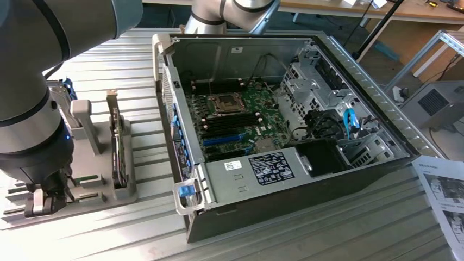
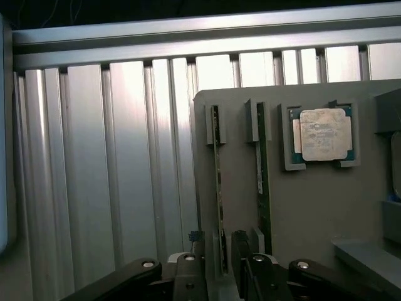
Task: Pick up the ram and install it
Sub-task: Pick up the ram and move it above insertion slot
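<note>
- The gripper [image 2: 219, 271] hangs low over the grey holder tray [image 2: 307, 207], jaws released: parted, clasping nothing.
- The ram [image 2: 218, 188] stands on edge in its slot, its near end between the fingers [image 2: 188, 279] (neither pressed against it).
- Its twin stick [image 2: 264, 182] stands just outside one finger; the silver processor chip [image 2: 322, 135] lies beyond that.
- The open computer case [image 1: 239, 174] sits well apart from the gripper.

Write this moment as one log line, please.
fingers open, astride ram | ram on edge in tray | not installed yet

tray [image 1: 91, 200]: ext view's left of PC case [image 1: 232, 187] | ram [image 2: 218, 188] + twin stick [image 2: 264, 182] side-by-side on tray
</note>
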### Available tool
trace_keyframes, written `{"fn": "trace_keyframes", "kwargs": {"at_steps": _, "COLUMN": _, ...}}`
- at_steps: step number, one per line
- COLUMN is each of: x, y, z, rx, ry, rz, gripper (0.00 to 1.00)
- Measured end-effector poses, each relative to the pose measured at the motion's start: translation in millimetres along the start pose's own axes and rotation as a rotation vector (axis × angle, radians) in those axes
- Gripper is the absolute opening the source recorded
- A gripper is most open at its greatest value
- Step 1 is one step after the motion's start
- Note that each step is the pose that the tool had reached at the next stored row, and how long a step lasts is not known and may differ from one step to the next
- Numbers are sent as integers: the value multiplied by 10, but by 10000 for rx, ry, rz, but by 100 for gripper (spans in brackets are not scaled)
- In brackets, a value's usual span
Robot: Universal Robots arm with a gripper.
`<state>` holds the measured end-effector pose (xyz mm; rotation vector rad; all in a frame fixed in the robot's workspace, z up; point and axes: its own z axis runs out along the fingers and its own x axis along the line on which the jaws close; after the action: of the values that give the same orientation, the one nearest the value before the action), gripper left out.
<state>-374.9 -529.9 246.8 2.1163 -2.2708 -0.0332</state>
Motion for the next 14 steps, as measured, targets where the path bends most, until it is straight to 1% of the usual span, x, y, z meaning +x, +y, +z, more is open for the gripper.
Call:
{"fn": "trace_keyframes", "kwargs": {"at_steps": 9, "x": 3, "y": -5, "z": 104, "rx": -11, "ry": 1, "rz": -1, "gripper": 31}}
{"fn": "trace_keyframes", "kwargs": {"at_steps": 14, "x": 3, "y": -5, "z": 112, "rx": -13, "ry": 2, "rz": 0, "gripper": 31}}
